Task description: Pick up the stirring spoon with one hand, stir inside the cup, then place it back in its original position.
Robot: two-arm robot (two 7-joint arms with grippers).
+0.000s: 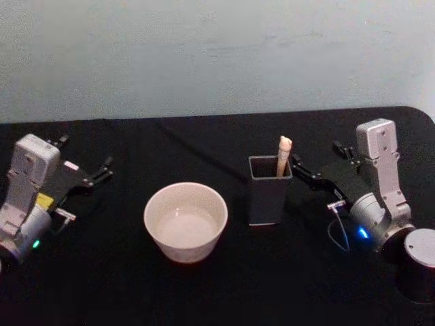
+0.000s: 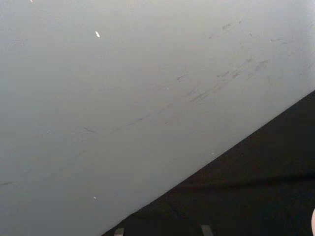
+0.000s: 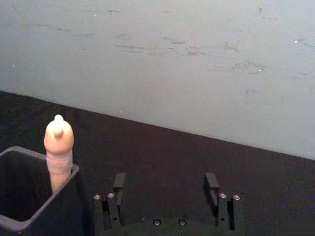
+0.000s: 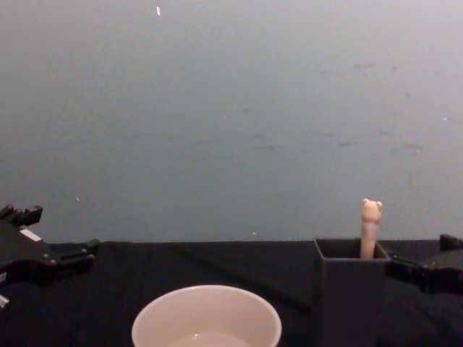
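The stirring spoon (image 1: 283,155) stands upright in a dark grey square holder (image 1: 270,197), its peach bear-head handle (image 4: 370,225) sticking out of the top. The cream-white cup (image 1: 185,221) sits on the black table left of the holder. My right gripper (image 1: 318,157) hovers open just right of the holder; the right wrist view shows its fingers (image 3: 210,185) apart, with the spoon handle (image 3: 59,150) off to one side of them. Far left of the cup, my left gripper (image 1: 85,155) rests open with nothing in it.
A black cloth covers the table (image 1: 109,285), which ends at a pale wall (image 1: 217,54) behind. A dark cylinder with a grey top (image 1: 419,261) stands at the front right corner, part of my right arm.
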